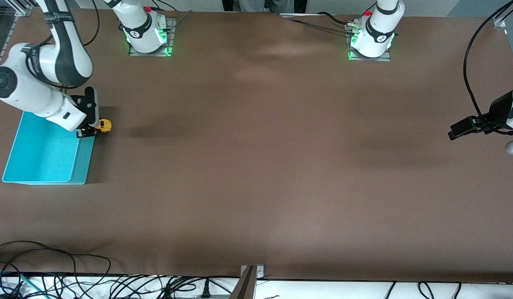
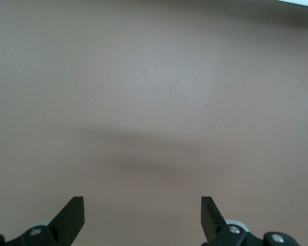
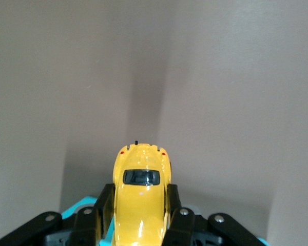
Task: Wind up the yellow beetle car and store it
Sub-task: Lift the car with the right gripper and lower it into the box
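Note:
The yellow beetle car (image 1: pixel 104 125) (image 3: pixel 141 195) is clamped by its sides between the black fingers of my right gripper (image 1: pixel 92 128) (image 3: pixel 140 205), which is shut on it. The car is held up in the air over the rim of the turquoise bin (image 1: pixel 45 153) at the right arm's end of the table, and it sticks out past that rim over the brown table. My left gripper (image 1: pixel 458 131) (image 2: pixel 142 215) waits at the left arm's end of the table, open, with only bare table between its fingers.
The turquoise bin has nothing in it where it shows; part of it is hidden under the right arm. A corner of it (image 3: pixel 87 202) shows under the right gripper. Cables (image 1: pixel 74 282) lie along the table edge nearest the front camera.

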You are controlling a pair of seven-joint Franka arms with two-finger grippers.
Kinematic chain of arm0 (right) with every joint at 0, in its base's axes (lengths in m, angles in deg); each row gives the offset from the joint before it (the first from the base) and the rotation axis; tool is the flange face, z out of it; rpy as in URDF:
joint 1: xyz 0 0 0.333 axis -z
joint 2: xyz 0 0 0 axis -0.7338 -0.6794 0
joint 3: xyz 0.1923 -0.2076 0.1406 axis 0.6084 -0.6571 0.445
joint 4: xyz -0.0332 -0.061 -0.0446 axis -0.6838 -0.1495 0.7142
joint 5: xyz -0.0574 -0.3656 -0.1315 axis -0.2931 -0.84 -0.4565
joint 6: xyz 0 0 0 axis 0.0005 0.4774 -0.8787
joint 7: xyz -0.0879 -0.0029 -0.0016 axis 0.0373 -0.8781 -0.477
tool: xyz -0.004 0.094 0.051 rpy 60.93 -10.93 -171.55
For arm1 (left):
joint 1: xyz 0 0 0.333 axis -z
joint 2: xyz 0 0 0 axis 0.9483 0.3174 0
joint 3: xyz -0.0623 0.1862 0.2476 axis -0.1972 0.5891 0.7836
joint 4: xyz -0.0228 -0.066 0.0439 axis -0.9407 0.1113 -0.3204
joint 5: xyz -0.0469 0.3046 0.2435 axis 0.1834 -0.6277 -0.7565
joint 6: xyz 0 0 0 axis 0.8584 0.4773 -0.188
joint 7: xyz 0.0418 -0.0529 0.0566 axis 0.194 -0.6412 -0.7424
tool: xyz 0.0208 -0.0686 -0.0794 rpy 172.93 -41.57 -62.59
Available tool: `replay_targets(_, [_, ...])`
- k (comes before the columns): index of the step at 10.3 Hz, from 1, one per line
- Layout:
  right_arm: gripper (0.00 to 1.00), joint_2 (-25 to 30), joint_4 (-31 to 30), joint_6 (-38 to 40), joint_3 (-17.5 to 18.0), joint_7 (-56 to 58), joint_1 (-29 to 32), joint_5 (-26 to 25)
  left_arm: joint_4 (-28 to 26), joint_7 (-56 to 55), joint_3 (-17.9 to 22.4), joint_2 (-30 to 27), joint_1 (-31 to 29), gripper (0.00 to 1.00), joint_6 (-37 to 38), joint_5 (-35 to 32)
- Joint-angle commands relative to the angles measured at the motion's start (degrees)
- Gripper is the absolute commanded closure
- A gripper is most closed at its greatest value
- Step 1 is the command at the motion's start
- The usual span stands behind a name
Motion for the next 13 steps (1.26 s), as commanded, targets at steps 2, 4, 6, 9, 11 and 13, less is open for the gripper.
replay_targets(2, [1.00, 0.5, 2.4, 4.8, 1.8, 19.6, 9.2, 0.9, 0.2, 0.8, 0.3, -0.1, 0.0, 0.00, -0.3, -0.7])
replay_targets(4, [1.00, 0.1, 3.1, 5.6, 1.8, 29.8, 13.7, 1.4, 0.1, 0.9, 0.3, 0.0, 0.0, 0.00, -0.3, -0.7])
replay_targets(6, [1.00, -3.0, 5.0, 5.5, 1.8, 40.1, 17.3, 1.1, 0.0, 1.5, 0.4, 0.0, -0.1, 0.00, -0.3, -0.8])
replay_targets(9, [1.00, -6.2, 6.6, 3.5, 1.9, 47.1, 21.2, -4.6, 0.0, 1.5, 0.3, 0.4, -0.7, 0.00, -0.3, -0.6])
replay_targets(11, [1.00, -8.8, 6.6, 0.9, 1.9, 49.0, 22.9, -7.5, 0.0, 1.6, 0.3, 0.4, -0.6, 0.00, -0.3, -0.6])
replay_targets(13, [0.99, -14.3, 8.7, -1.1, 1.9, 50.3, 25.3, -10.1, 0.0, 1.6, 0.3, 0.5, -0.7, 0.00, -0.3, -0.6])
